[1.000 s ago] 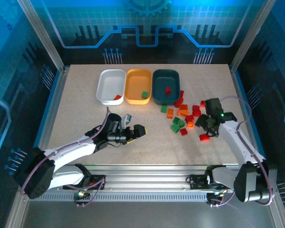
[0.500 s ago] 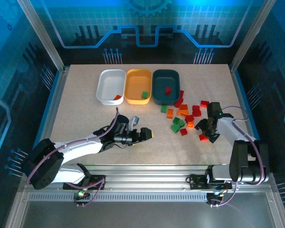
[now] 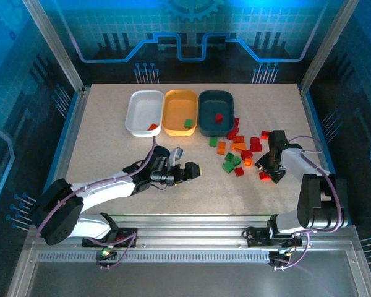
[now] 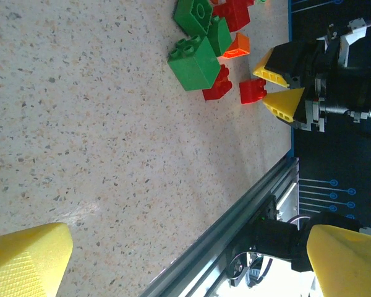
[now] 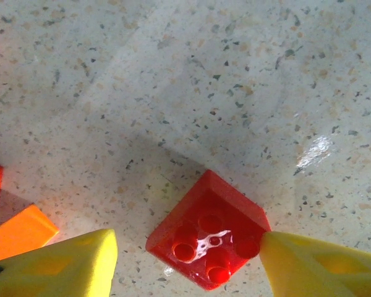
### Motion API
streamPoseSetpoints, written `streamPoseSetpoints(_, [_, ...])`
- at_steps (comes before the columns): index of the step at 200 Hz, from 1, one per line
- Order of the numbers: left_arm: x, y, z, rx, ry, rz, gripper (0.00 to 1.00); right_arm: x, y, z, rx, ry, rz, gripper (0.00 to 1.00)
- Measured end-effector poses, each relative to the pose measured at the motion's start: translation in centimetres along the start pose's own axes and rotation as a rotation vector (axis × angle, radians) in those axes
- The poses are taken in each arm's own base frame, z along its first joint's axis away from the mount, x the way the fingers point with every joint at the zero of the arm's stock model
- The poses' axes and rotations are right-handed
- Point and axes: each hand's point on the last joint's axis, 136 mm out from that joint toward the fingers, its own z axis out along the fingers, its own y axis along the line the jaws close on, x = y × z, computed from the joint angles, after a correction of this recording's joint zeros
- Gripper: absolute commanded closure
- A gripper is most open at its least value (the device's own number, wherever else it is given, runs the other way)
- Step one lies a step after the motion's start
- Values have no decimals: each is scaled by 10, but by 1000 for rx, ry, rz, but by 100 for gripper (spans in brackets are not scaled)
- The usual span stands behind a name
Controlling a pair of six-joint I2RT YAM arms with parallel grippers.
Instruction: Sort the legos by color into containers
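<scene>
Loose legos (image 3: 238, 148) in red, orange and green lie right of centre on the table. One red brick (image 5: 207, 238) sits apart at the near right. My right gripper (image 5: 185, 247) is open around it: the right fingertip touches a corner and the left fingertip stands off. From above, that right gripper (image 3: 269, 172) is down over the red brick (image 3: 265, 176). My left gripper (image 3: 189, 162) is wide open and empty, held up left of the pile. The white tray (image 3: 142, 108) holds a red brick. The orange tray (image 3: 176, 106) holds a green one. The teal tray (image 3: 213, 104) holds a red one.
In the left wrist view, green bricks (image 4: 195, 62) and small red bricks (image 4: 217, 86) lie ahead of the right gripper (image 4: 275, 86). The table's front rail (image 3: 191, 219) runs close behind both arms. Bare tabletop (image 3: 111, 148) spreads left of the pile.
The right gripper has come in and down over the lone red brick, and its jaws have narrowed. The left arm has slid a little to the right, still open.
</scene>
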Motion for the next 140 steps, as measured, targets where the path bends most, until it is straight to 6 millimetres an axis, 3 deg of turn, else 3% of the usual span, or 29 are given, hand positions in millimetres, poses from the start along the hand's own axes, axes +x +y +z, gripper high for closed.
streamPoseSetpoints(33, [-1, 2, 1, -8, -3, 8, 1, -5, 7, -4, -35, -27, -64, 32])
streamPoseSetpoints(83, [-2, 5, 4, -18, 0, 1, 1, -10, 1, -25, -36, -84, -74, 25])
streamPoseSetpoints(140, [-2, 8, 4, -27, 2, -2, 1, 20, -5, 0, -96, 18, 18, 23])
